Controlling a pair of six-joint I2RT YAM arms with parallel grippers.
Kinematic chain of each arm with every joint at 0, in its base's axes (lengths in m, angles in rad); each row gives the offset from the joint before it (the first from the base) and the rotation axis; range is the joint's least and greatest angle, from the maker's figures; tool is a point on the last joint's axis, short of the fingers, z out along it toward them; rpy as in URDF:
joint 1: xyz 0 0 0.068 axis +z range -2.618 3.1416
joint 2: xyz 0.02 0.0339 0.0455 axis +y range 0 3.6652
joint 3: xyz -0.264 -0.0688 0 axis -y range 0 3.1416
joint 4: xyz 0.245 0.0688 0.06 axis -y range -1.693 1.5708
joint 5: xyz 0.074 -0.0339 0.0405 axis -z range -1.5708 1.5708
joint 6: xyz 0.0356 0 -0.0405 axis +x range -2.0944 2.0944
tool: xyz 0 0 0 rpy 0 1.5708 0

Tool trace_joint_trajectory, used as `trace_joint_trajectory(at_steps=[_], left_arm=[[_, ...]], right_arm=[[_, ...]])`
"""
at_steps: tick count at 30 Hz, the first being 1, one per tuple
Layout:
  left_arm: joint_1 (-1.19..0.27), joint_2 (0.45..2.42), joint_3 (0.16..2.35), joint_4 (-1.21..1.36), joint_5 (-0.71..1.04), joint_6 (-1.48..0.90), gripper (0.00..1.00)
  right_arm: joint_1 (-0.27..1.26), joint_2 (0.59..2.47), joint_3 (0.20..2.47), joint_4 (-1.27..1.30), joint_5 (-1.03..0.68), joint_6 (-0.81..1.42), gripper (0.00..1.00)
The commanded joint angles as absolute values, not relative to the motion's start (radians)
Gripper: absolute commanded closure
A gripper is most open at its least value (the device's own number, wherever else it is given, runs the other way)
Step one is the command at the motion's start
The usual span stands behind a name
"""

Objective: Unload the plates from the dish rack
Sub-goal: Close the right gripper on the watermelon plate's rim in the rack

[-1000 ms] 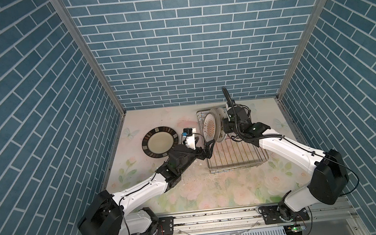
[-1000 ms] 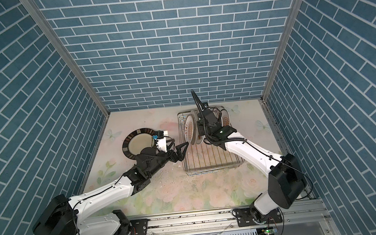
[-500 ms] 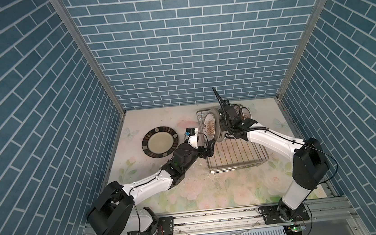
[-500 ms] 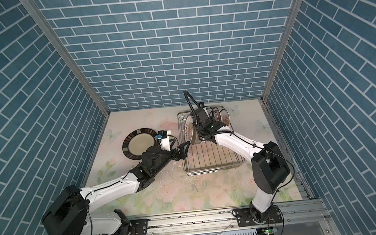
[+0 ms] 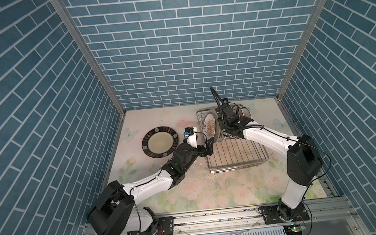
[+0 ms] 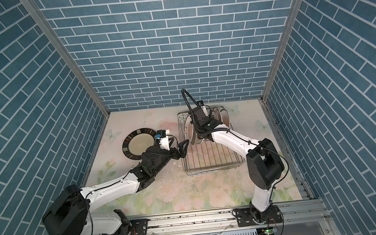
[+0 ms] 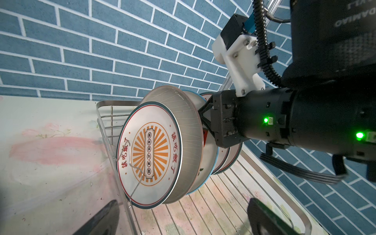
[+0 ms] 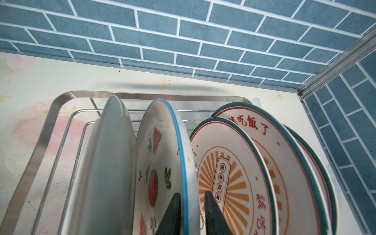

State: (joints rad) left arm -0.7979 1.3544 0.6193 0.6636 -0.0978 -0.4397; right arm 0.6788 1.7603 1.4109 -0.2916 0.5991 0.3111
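Standing on edge at the far end of the rack (image 5: 236,168), at least five plates are crowding together. Only the dark-rimmed plate (image 5: 160,141) is lying flat on the worktop (image 5: 189,193), left of the rack and well apart from it. Judging from this, the unloading is barely beginning: one plate is out and the bulk is left to lift.

The right pincer (image 8: 192,193) is hanging over the row, its two fingers (image 8: 171,211) straddling the blue rim of the watermelon plate (image 8: 160,162), second from the left. Whether they are pressing on that rim or standing just clear of it cannot be told. The left pincer (image 5: 209,147) is hovering with its fingers spread wide, holding nothing, just beside the rack's left side and facing the plates.

Only the right wrist view is showing the fingers either side of the rim; in both top views the arm itself is covering that spot. The left wrist view is giving the orange-rayed face of the leftmost sunburst plate (image 7: 150,154), with a wire prong (image 7: 136,189) crossing it, where the right wrist view is offering just its grey back. Neither wrist view is taking in the dark-rimmed plate, which both top views are showing plainly.
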Motion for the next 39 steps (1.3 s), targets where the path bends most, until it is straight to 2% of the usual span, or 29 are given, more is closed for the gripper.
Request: trace_joint_trajectory(at_steps=[1, 20, 39], left_arm=[[-0.801, 1.364, 0.610, 0.685, -0.111, -0.439, 0.00], [-0.802, 1.351, 0.580, 0.684, -0.128, -0.447, 0.00], [-0.801, 1.324, 0.549, 0.697, -0.138, -0.467, 0.00]], right_arm=[[0.686, 1.778, 1.451, -0.302, 0.646, 0.344, 0.77], [0.704, 1.807, 1.482, -0.297, 0.697, 0.315, 0.88], [0.728, 1.712, 1.466, -0.256, 0.791, 0.217, 0.90]])
